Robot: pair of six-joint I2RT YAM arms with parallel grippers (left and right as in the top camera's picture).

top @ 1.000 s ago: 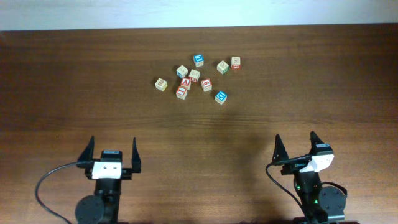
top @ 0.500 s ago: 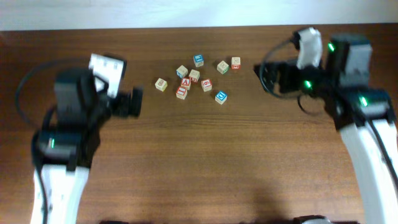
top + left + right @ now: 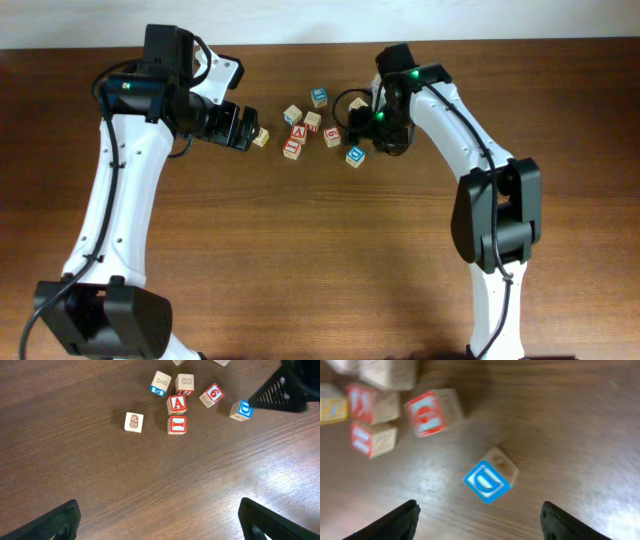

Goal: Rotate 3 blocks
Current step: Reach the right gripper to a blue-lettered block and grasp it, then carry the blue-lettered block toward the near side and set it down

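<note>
Table (image 3: 300,260): dark brown wood with a fine straight grain and a slight sheen.

Left gripper (image 3: 159,521): jaws wide apart, holding nothing. Its black, blunt fingertips (image 3: 55,521) sit at the bottom corners of the left wrist view, with bare tabletop between them. The cluster of cubes lies well ahead of the gap and nothing is touched.

Right gripper (image 3: 479,522): jaws apart, nothing clamped. Its fingertips (image 3: 570,519) are dark and rounded.
- Blue "D" cube (image 3: 487,480) lies just ahead of the gap, roughly centred and clear of both fingers.
- It is turned corner-on to the jaws, like a diamond.
- Its sides are pale raw wood with softened edges; the top has a blue frame and a rounded blue letter.

Red "6" cube (image 3: 212,395): further ahead of the right jaws and off to one side, blurred in the right wrist view. The left wrist view shows it sharply, with a red border and red numeral, skewed on the table.

Red "I" cube (image 3: 177,424): the red-faced cube nearest the left jaws, ahead of them and near the centre line. It sits square-on and has a red frame on natural wood.

Red "A" cube (image 3: 177,404): just beyond the "I". Whether the two touch, I cannot tell.

Pineapple cube (image 3: 133,422): stands alone beside the "I", pale with a small fruit print.

"8" cube (image 3: 184,383): at the far side of the cluster.
</note>
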